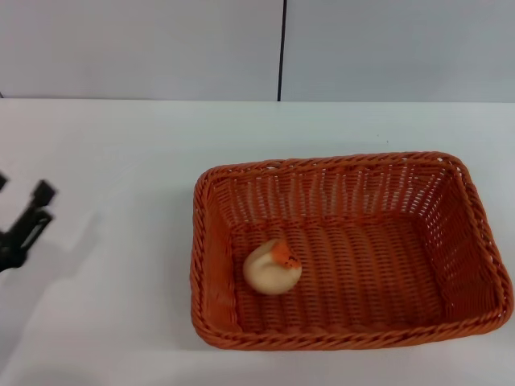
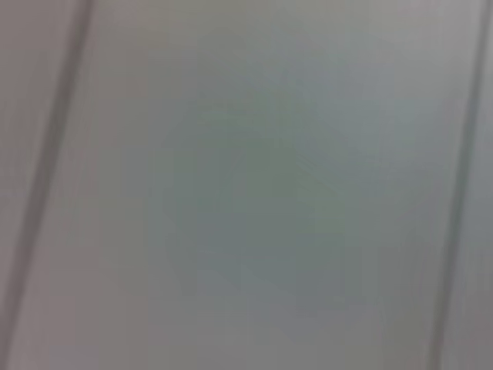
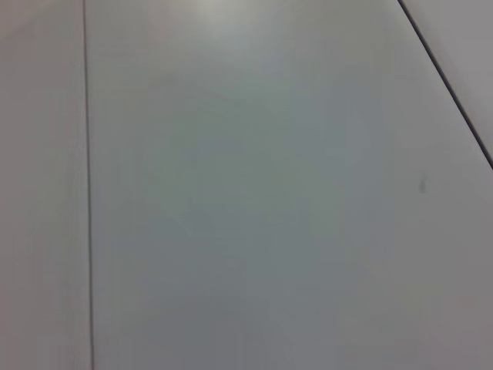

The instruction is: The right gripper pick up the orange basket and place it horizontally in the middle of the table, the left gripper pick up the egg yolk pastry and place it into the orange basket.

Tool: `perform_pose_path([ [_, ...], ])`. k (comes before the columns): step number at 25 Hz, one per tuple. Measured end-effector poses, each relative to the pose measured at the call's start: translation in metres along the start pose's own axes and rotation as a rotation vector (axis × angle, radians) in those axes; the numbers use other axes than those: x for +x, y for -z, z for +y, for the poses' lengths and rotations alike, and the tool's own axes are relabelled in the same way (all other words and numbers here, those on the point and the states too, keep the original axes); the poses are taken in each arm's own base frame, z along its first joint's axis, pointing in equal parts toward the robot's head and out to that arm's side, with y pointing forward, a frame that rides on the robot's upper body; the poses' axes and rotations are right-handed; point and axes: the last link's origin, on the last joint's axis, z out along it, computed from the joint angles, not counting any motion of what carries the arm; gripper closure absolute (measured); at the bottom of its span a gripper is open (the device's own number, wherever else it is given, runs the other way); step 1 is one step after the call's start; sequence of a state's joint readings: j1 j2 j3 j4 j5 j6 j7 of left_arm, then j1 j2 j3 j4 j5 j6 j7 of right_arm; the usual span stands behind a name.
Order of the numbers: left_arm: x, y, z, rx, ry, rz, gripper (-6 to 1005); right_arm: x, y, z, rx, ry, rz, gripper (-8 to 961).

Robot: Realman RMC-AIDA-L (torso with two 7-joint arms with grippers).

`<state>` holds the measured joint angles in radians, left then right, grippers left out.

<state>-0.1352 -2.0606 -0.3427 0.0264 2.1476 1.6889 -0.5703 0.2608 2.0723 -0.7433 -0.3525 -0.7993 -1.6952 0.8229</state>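
The large rectangular orange-brown woven wicker basket lay lengthwise on the plain white tabletop. The small round pale beige egg yolk pastry with its orange-red patch rested inside the basket, on the floor near its left wall. The black two-pronged left gripper hovered well to the left of the basket, its fingers spread apart and empty.

one orange basket, one egg yolk pastry
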Motion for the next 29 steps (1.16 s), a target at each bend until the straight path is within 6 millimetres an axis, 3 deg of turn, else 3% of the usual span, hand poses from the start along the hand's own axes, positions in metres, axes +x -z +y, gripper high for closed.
perform_pose_path([
  [8, 0.004, 0.031, -0.010, 0.130, -0.013, 0.024, 190, 0.012, -0.009, 0.003, 0.003, 0.004, 0.029, 375],
  [17, 0.003, 0.034, -0.012, 0.144, -0.014, 0.017, 190, 0.020, -0.018, 0.007, -0.001, 0.023, 0.037, 376],
  [29, 0.003, 0.030, -0.015, 0.166, -0.066, 0.019, 190, 0.020, -0.013, 0.005, 0.022, 0.021, 0.043, 376],
])
